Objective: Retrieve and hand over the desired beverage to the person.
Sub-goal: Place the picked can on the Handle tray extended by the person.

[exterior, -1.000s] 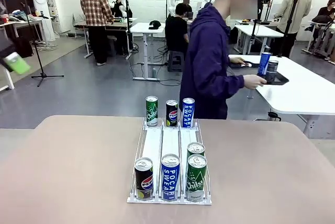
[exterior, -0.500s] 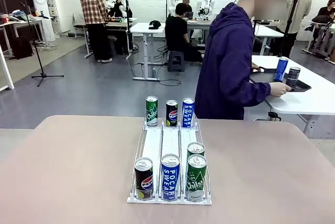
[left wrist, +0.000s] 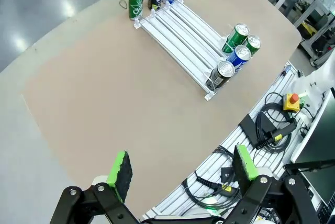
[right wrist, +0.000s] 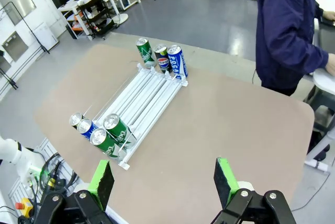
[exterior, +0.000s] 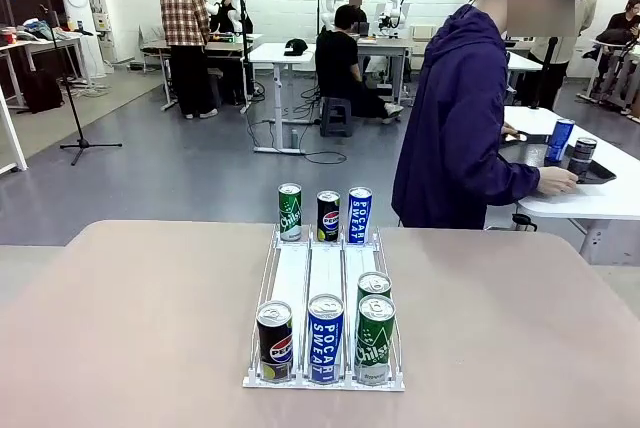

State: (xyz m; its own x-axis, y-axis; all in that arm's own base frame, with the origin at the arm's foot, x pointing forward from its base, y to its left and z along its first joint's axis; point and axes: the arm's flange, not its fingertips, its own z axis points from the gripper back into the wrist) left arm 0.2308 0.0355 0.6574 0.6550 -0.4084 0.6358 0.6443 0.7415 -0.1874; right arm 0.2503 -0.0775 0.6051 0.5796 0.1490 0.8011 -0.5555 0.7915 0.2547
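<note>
Jaws both wide open, empty, high over table (exterior: 150,308); person (exterior: 460,128) turned away.

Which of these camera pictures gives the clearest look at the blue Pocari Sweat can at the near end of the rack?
The front view: the blue Pocari Sweat can stands close and upright, its label readable. The left wrist view shows it small and from above; the right wrist view shows mainly its top, wedged between neighbouring cans.

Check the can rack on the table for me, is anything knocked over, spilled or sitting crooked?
Nothing stands out. All seven cans stand upright on the white rack: three at the far end, four at the near end, where the right lane holds two green cans one behind the other. The table shows no spill.
</note>
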